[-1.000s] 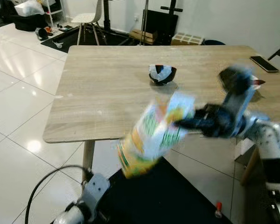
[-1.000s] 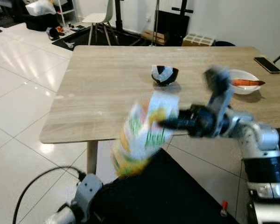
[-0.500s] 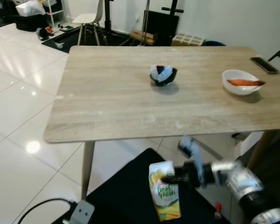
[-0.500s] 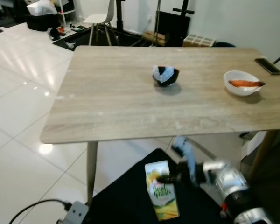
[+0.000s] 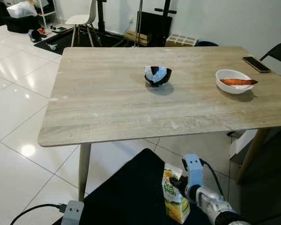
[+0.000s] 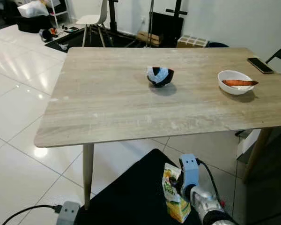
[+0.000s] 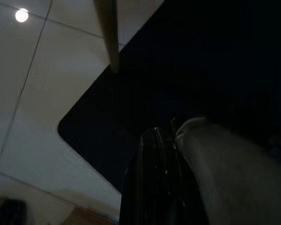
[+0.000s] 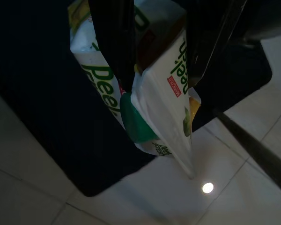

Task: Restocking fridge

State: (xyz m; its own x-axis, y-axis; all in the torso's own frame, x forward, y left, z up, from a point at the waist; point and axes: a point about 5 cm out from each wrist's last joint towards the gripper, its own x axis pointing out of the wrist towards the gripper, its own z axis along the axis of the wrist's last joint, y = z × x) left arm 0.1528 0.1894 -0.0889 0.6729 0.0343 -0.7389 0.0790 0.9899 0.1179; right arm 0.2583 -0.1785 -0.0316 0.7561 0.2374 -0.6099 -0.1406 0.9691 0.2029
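A light wooden table [image 5: 107,98] carries a dark bowl [image 5: 158,76] near its centre, with a white bowl [image 5: 233,81] and a phone [image 5: 256,64] toward its right end.

a light wooden table [image 5: 107,98] stands on a glossy white tiled floor [image 5: 14,117] that reflects a ceiling light. a black mat [image 5: 126,197] lies under the table's near edge. a white chair [image 5: 82,18] and a dark stand [image 5: 152,21] sit against the pale wall [image 5: 234,18] behind, with a black chair [image 5: 280,51] at the table's right.
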